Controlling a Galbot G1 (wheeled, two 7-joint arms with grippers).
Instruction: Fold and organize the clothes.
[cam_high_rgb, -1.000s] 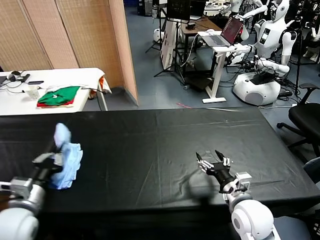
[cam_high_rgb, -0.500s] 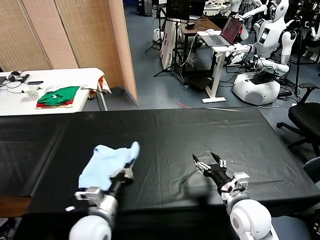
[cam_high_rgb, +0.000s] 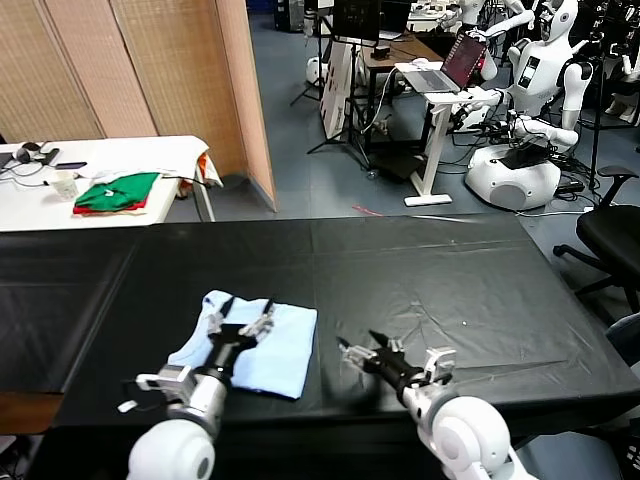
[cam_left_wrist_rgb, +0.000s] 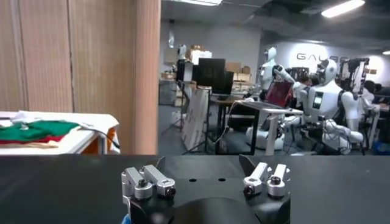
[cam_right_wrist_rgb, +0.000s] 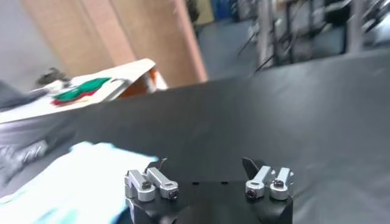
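The clothes, a pale sky-blue T-shirt (cam_high_rgb: 270, 350), lie spread in a rough rectangle on the black table (cam_high_rgb: 450, 270), left of the middle near the front edge. My left gripper (cam_high_rgb: 240, 318) hovers over the shirt's left part, open with nothing between its fingers; in the left wrist view (cam_left_wrist_rgb: 202, 164) the jaws stand wide apart. My right gripper (cam_high_rgb: 366, 350) is open just to the right of the shirt's edge, low over the table. The right wrist view shows this gripper (cam_right_wrist_rgb: 204, 164) open, with the shirt (cam_right_wrist_rgb: 67, 182) close beside it.
A white side table (cam_high_rgb: 40, 205) at the back left carries a green-and-red pile of folded clothes (cam_high_rgb: 117, 192). A wooden partition (cam_high_rgb: 150, 70) stands behind it. Other robots (cam_high_rgb: 530, 100) and a laptop desk are beyond the table, and an office chair (cam_high_rgb: 610, 235) stands at the right.
My left gripper swung the shirt from the table's far left toward the middle, opened and let it go; the shirt now lies on the table. My right gripper moved left toward it.
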